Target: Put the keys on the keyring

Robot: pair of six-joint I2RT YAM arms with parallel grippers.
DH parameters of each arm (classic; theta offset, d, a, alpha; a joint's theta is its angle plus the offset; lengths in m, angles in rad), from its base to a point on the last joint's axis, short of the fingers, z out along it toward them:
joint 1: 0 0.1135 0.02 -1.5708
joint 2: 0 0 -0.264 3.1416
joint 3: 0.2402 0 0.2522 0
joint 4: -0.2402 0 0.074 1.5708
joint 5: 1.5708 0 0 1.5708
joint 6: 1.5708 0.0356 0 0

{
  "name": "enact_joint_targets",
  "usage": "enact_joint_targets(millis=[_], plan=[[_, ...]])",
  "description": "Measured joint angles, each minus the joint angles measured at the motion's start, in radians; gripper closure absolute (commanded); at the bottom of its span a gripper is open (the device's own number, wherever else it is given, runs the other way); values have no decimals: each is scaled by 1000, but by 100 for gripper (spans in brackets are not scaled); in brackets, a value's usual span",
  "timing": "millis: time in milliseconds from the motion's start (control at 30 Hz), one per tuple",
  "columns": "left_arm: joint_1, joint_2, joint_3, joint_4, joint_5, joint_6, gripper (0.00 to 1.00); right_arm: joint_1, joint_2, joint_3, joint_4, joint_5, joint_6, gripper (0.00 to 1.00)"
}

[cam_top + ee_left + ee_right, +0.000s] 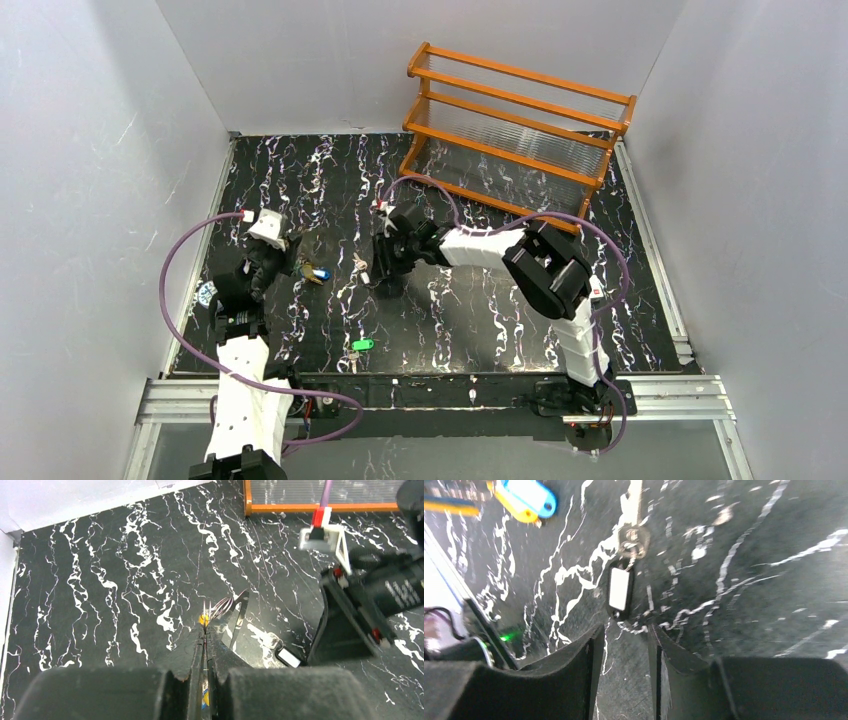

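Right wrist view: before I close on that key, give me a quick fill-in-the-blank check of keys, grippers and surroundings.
The left gripper is ___ on the keyring.
The dark-headed key just ahead of the right gripper carries a ___ label.
The lone key nearest the arm bases has a ___ head.
The rack at the back of the table is ___ in colour.
Missing words: shut; white; green; orange.
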Motion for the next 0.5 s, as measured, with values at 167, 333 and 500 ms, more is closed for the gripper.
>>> enact_joint_targets(millis=[167,333,500], plan=[[0,-2,0,-26,0,13,100,-90,42,7,45,-108,137,62],[0,-3,0,-26,13,12,100,-127,82,26,89,-183,221,63],[0,-3,0,-18,32,8,100,-126,123,55,123,-240,274,63]])
